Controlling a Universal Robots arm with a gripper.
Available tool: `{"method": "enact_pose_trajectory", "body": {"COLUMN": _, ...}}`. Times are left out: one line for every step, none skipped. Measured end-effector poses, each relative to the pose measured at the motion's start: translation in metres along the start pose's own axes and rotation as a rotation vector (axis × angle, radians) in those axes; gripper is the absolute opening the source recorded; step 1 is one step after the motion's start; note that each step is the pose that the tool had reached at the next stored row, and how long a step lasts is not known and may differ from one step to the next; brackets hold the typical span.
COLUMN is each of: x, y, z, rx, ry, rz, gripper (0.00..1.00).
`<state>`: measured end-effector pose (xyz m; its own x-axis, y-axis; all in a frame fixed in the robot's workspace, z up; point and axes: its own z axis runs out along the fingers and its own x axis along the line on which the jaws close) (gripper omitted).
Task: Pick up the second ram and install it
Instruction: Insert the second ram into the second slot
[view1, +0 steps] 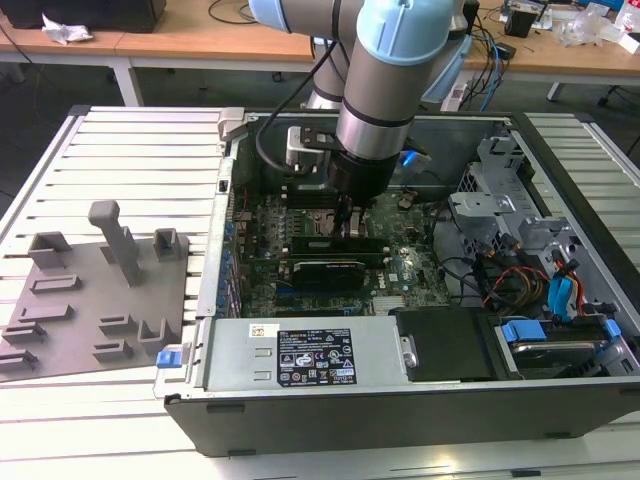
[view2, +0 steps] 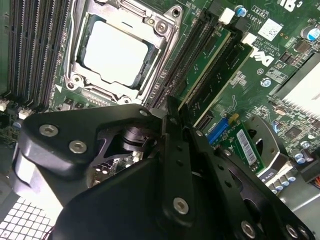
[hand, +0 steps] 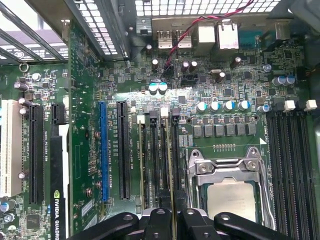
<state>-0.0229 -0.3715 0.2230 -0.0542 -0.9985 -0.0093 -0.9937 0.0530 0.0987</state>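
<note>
hand (view2: 170, 117) on second ram (view2: 207, 60), motherboard (hand: 210, 80)

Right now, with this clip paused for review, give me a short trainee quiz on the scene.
1. True or false: the gripper hangs outside the case.
2. At the exterior view's left of the case lies: A) a grey tray B) a keyboard C) a fan.
3. What fills the socket in both wrist views?
Key: 1 false, it is inside, over the motherboard. 2 A. 3 the bare CPU.
</note>
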Motion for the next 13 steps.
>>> {"method": "enact_pose_trajectory", "body": {"x": 0.0, "y": -0.0001, "z": 0.0004, "rx": -0.0001, "ry": -0.0002, "rz": 0.0, "gripper": 0.14}}
{"method": "enact_pose_trajectory", "body": {"x": 0.0, "y": -0.0001, "z": 0.0008, "rx": -0.0002, "ry": 0.0, "rz": 0.0, "gripper": 0.14}}
{"method": "enact_pose_trajectory", "body": {"x": 0.0002, "y": -0.0002, "z": 0.0011, "rx": -0.0002, "ry": -0.0004, "rz": 0.0, "gripper": 0.14}}
{"method": "enact_pose_trajectory", "body": {"x": 0.0006, "y": -0.0002, "z": 0.0011, "rx": -0.0001, "ry": -0.0004, "rz": 0.0, "gripper": 0.14}}
{"method": "enact_pose_trajectory", "body": {"x": 0.0007, "y": -0.0002, "z": 0.001, "rx": -0.0001, "ry": -0.0002, "rz": 0.0, "gripper": 0.14}}
{"method": "enact_pose_trajectory", "body": {"x": 0.0007, "y": -0.0002, "z": 0.0011, "rx": -0.0002, "ry": 0.0, "rz": -0.001, "gripper": 0.14}}
{"method": "enact_pose_trajectory", "body": {"x": 0.0008, "y": -0.0004, "z": 0.0014, "rx": -0.0003, "ry": 0.0002, "rz": -0.003, "gripper": 0.14}}
{"method": "enact_pose_trajectory", "body": {"x": 0.0007, "y": -0.0005, "z": 0.0022, "rx": -0.0003, "ry": 0.0001, "rz": -0.003, "gripper": 0.14}}
{"method": "enact_pose_trajectory", "body": {"x": 0.0007, "y": -0.0006, "z": 0.0034, "rx": -0.0004, "ry": 0.0, "rz": -0.003, "gripper": 0.14}}
{"method": "enact_pose_trajectory", "body": {"x": 0.0006, "y": -0.0007, "z": 0.0045, "rx": -0.0005, "ry": -0.0001, "rz": -0.003, "gripper": 0.14}}
{"method": "enact_pose_trajectory", "body": {"x": 0.0006, "y": -0.0008, "z": 0.005, "rx": -0.0006, "ry": 0.0001, "rz": -0.003, "gripper": 0.14}}
{"method": "enact_pose_trajectory", "body": {"x": 0.0006, "y": -0.0008, "z": 0.005, "rx": -0.0007, "ry": 0.0002, "rz": -0.003, "gripper": 0.14}}
{"method": "enact_pose_trajectory", "body": {"x": 0.0006, "y": -0.0008, "z": 0.0051, "rx": -0.0007, "ry": 0.0001, "rz": -0.003, "gripper": 0.14}}
